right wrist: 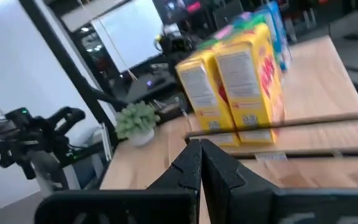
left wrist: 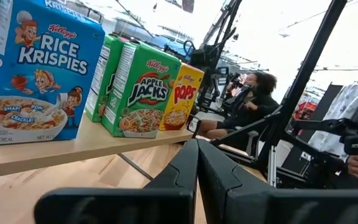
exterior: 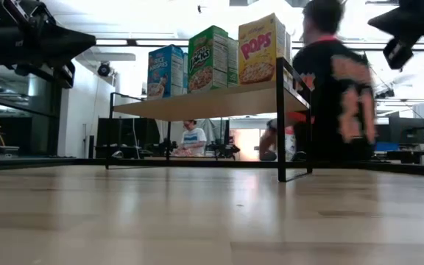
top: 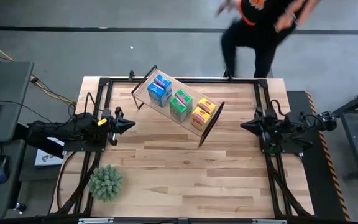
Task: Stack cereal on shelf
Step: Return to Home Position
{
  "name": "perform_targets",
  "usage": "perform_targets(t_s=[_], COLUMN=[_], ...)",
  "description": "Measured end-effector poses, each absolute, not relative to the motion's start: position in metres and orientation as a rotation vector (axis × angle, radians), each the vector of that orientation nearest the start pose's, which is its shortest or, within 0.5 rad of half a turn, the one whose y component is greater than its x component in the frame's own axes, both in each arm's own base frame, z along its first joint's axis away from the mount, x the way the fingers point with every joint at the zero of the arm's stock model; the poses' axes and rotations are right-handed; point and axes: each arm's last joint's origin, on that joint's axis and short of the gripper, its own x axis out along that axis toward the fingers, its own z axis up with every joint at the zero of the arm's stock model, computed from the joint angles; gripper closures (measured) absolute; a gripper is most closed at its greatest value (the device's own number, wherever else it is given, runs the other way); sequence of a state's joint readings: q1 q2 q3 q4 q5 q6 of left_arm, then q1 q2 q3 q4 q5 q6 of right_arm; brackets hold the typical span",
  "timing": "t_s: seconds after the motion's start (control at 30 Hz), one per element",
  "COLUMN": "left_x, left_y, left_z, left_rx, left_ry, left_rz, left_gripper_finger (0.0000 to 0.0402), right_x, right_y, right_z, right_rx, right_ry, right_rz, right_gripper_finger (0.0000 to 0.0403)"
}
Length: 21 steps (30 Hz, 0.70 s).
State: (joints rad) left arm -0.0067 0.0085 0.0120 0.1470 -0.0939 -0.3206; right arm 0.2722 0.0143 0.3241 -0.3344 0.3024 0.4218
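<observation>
The shelf [top: 188,118], a light-wood plank on black frame ends, stands slantwise on the far middle of the table. Blue [top: 160,89], green [top: 180,104] and yellow [top: 202,114] cereal boxes stand upright on its plank in a row, bottoms on the wood [exterior: 219,101]. My left gripper [top: 131,124] is shut at the table's left side, pointing level toward the shelf, with the blue box [left wrist: 36,68] close in its wrist view. My right gripper [top: 244,126] is shut at the right side, facing the yellow boxes [right wrist: 235,84]. Neither touches anything.
A fuzzy green plant ball [top: 106,182] sits at the near left corner. A person [top: 260,31] moves just beyond the table's far edge. Black frame rails [top: 272,168] run along the table's sides. Bare wood lies between the shelf and the near edge.
</observation>
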Motion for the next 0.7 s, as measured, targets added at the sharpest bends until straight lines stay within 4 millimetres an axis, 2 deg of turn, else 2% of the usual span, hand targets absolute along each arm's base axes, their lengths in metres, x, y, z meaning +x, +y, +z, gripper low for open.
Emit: perform_targets(t_s=[0.07,0.13,0.37,0.57,0.7], left_x=[0.097,0.097,0.098,0.098,0.098], left_y=[0.002,0.002,0.002,0.002,0.002], left_z=[0.180,0.179,0.176,0.176,0.175], left_rx=[-0.326,-0.326,-0.325,-0.325,-0.325], left_ry=[-0.152,-0.141,-0.106,-0.107,-0.098], left_rz=[0.064,0.066,0.077,0.079,0.080], left_gripper_finger=[0.0402,0.0402,0.0402,0.0402,0.0402], right_x=[0.071,0.076,0.095,0.097,0.098], right_y=[0.011,0.012,0.017,0.011,0.007], right_z=[0.236,0.224,0.187,0.178,0.169], right_rx=[0.388,0.384,0.397,0.235,0.251], right_ry=[-0.012,-0.016,-0.188,-0.121,-0.031], right_rz=[-0.035,-0.036,0.083,0.011,-0.056], right_gripper_finger=[0.0403,0.0403,0.0403,0.0403,0.0403])
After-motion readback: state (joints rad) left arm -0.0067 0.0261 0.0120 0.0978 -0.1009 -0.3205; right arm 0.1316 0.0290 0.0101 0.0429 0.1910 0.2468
